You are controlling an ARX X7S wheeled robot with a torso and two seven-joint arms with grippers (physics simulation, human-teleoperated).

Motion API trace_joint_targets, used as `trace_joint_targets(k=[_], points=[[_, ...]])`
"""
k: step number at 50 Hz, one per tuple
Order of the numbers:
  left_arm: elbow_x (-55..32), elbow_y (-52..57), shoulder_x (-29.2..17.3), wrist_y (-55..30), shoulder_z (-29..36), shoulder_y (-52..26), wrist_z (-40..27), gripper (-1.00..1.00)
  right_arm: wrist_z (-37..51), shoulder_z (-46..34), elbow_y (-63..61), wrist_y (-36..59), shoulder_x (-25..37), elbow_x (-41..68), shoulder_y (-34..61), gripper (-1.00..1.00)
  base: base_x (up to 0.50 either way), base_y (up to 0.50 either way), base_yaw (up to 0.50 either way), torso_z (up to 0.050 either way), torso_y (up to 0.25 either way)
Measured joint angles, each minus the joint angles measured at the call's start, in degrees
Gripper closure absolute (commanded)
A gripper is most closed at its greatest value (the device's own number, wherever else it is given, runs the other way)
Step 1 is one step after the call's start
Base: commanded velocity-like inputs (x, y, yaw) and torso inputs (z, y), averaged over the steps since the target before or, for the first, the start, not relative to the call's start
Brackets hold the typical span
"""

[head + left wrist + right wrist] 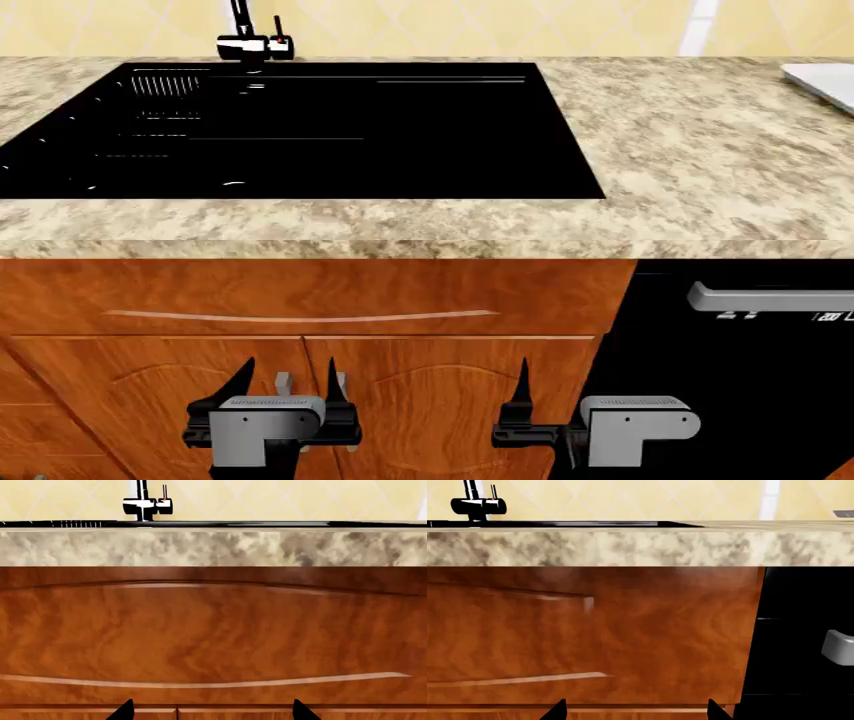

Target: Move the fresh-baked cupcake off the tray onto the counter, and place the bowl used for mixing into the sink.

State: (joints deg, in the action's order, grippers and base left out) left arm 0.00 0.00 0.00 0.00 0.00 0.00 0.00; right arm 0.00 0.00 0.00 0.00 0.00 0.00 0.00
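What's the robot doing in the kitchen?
Nothing is being handled yet. Both arms hang low in front of the wooden cupboard doors, with the left claw and right claw open and empty. The black sink in the counter is empty. Only a corner of the white tray shows at far right.

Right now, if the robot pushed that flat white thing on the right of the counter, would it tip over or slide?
Probably slide. The tray looks flat and low, so it should not tip. It looks stiff, so it likely keeps its shape. The counter looks smooth, so it may glide easily. Only its corner shows, though.
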Motion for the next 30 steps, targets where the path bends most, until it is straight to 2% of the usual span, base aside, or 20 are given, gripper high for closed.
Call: trace_joint_targets(k=[12, 30], points=[[-1.18, -0.26, -1.38, 0.12, 1.69, -0.09, -1.57, -1.00, 1.41, -1.80, 0.13, -0.25, 1.38, 1.18, 0.08, -1.00, 0.00, -0.01, 0.00, 0.000, 0.000], [-2.88, -0.71, -3.36, 0.57, 4.09, -0.19, -3.81, -1.00, 3.26, -4.08, 0.72, -0.59, 3.33, 3.43, 0.22, -1.00, 0.00, -0.50, 0.00, 0.000, 0.000]])
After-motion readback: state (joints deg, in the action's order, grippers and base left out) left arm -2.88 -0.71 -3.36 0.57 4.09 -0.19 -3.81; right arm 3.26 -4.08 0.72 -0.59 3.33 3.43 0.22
